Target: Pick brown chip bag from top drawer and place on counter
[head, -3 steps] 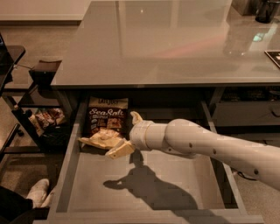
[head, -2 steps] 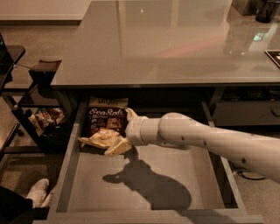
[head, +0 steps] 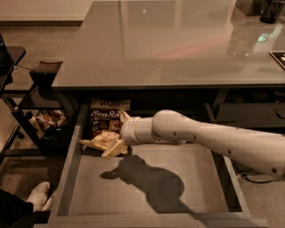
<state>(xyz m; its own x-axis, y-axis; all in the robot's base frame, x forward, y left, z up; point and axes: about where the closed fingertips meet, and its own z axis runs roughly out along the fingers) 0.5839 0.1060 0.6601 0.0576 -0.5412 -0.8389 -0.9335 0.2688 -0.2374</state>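
The brown chip bag [head: 103, 119] lies at the back left of the open top drawer [head: 147, 196], its "Sea Salt" script and cream top band showing, its lower end partly hidden by the gripper. My gripper [head: 107, 144] reaches in from the right on the white arm [head: 200, 136]. It sits low over the bag's near end, with its tan fingers [head: 95, 143] spread open against it. The counter [head: 169, 44] is the glossy grey tabletop above the drawer.
A small black side shelf [head: 42, 71] stands left of the drawer, with reddish snack packets [head: 46, 120] on its lower level. Dark objects stand at the counter's far right corner [head: 269, 11]. A white shoe [head: 38, 196] lies on the floor at lower left.
The arm has pushed further left and back into the drawer, bringing the gripper closer over the bag's near end. The bag has not moved.
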